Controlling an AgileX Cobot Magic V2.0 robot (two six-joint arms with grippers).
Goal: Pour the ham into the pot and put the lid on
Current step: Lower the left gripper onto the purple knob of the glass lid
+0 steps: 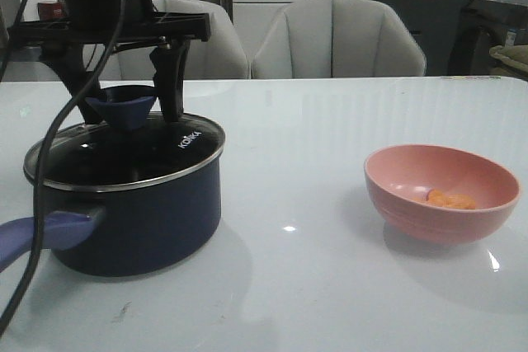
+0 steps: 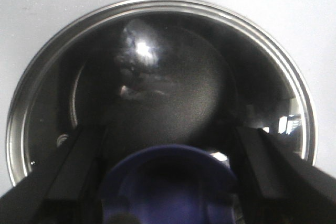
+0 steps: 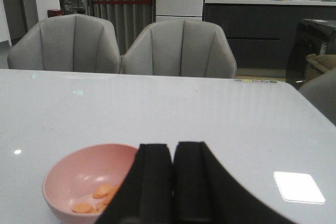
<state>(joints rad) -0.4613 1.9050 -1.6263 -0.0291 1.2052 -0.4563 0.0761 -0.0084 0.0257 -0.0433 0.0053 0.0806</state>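
Note:
The dark navy pot stands at the left with its purple-blue handle towards the front left. The glass lid lies on the pot's rim, its blue knob up. My left gripper is open with one finger on each side of the knob, a small gap showing at both sides; the left wrist view shows the knob between the fingers and the lid's steel rim. The ham lies in the pink bowl at the right. My right gripper is shut and empty, well back from the bowl.
Two grey chairs stand behind the table's far edge. A black cable hangs from the left arm across the pot's left side. The white table reaches the front and right edges of the view.

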